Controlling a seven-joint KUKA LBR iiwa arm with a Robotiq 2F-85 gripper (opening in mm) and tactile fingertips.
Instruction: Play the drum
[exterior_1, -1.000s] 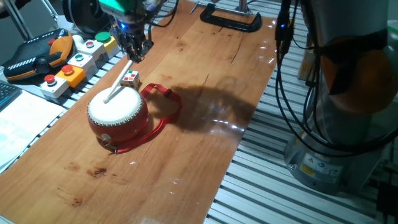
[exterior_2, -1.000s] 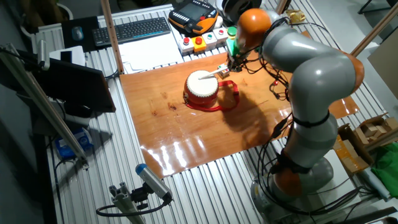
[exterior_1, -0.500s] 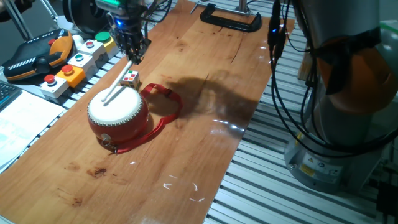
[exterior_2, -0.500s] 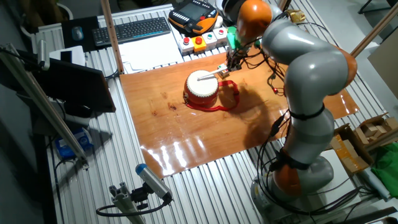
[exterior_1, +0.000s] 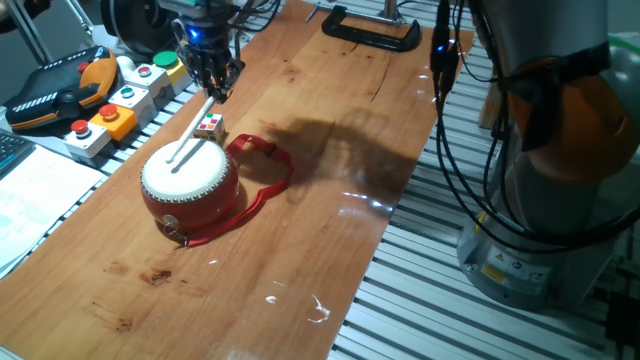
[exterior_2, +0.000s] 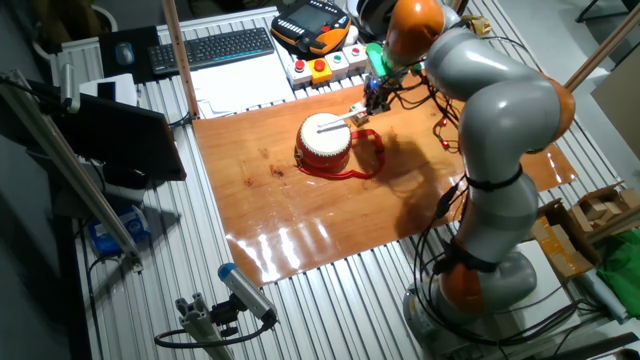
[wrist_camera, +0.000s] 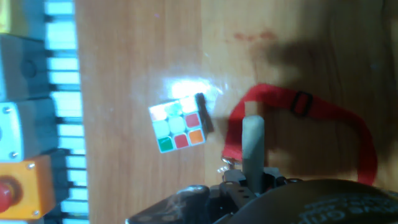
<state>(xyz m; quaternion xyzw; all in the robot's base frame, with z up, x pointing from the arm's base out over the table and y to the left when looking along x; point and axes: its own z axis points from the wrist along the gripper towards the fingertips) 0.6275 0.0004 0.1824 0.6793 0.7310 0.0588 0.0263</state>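
A: Where does the small squat red drum with the cream-white skin (exterior_1: 189, 183) sit?

B: On the wooden table (exterior_1: 330, 120), its red strap (exterior_1: 262, 170) curled beside it, the small multicoloured cube (exterior_1: 210, 126) just behind.

A: And the two-finger gripper (exterior_1: 212, 86)?

B: It is closed around the pale, thin drumstick (exterior_1: 190, 141), whose far tip rests on, or hangs just above, the skin; contact cannot be told.

A: Progress?

B: The stick is in hand and over the drum, so striking looks underway; further beats likely remain.
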